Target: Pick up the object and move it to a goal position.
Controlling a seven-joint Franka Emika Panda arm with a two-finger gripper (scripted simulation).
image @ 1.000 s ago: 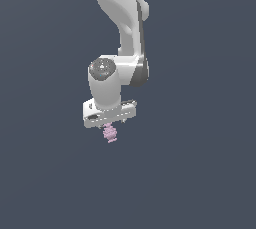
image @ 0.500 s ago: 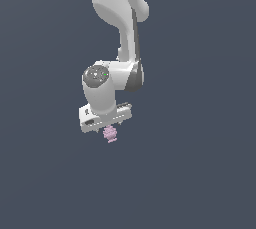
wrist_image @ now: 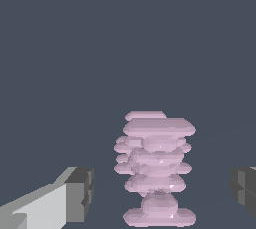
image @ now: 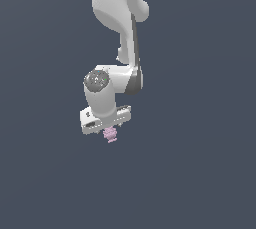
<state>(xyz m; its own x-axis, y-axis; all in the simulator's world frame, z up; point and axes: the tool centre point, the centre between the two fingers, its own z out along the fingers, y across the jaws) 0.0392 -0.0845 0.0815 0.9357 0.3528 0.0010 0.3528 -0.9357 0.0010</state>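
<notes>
Directly below the white jaws [image: 110,129] sits the pink object [image: 110,134]; both fingertips [wrist_image: 80,193] stand apart from it.

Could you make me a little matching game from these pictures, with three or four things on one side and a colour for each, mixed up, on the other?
Things:
1. the knobbly object
2. the arm
3. the finger pads
4. the background

Colours:
A. white
B. slate blue-grey
C. pale pink
D. dark grey

Pairs: 1-C, 2-A, 3-D, 4-B
</notes>
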